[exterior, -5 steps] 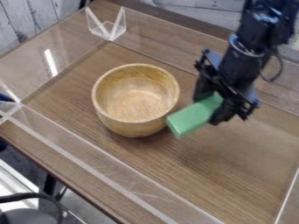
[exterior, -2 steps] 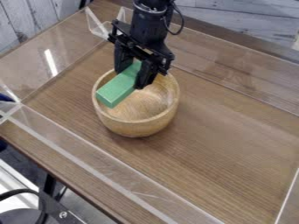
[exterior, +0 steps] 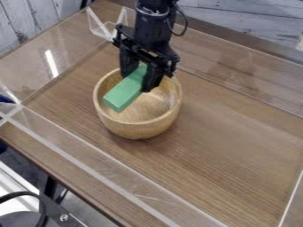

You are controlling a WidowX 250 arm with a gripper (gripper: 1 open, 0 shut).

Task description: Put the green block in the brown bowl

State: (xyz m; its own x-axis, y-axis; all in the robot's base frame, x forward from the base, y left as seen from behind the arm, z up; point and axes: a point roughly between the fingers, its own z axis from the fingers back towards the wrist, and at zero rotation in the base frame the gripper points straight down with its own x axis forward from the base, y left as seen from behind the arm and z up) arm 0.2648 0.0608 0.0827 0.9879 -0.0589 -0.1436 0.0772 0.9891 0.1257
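From the one camera I have, looking down across the bench (exterior: 225, 133), I see the gripper (exterior: 144, 69) hanging over the bowl (exterior: 140, 105) with its fingers (exterior: 128, 64) clamped on the upper end of the block (exterior: 126, 90). The block hangs tilted, its lower end dipping down to the left inside the bowl's rim; I cannot tell whether that end touches the bowl's floor. I judge the carry done and only the letting go left. The block looks stiff and light, a plain matte bar that should not slip much between the fingers, and it looks sturdy enough to take a short drop. It is held by its long flat sides near one end, which seems a fair place to hold it, though a hold nearer the middle would tilt less. The bowl looks thick-walled and heavy enough to stay put when the block lands, and it is wide enough that the block should lie inside. The bench is a brown wood-grain top, smooth, fenced by a low clear wall (exterior: 35, 124) along the near left side, with a small clear stand (exterior: 106, 25) at the far left. Beyond the far edge is a pale wall.
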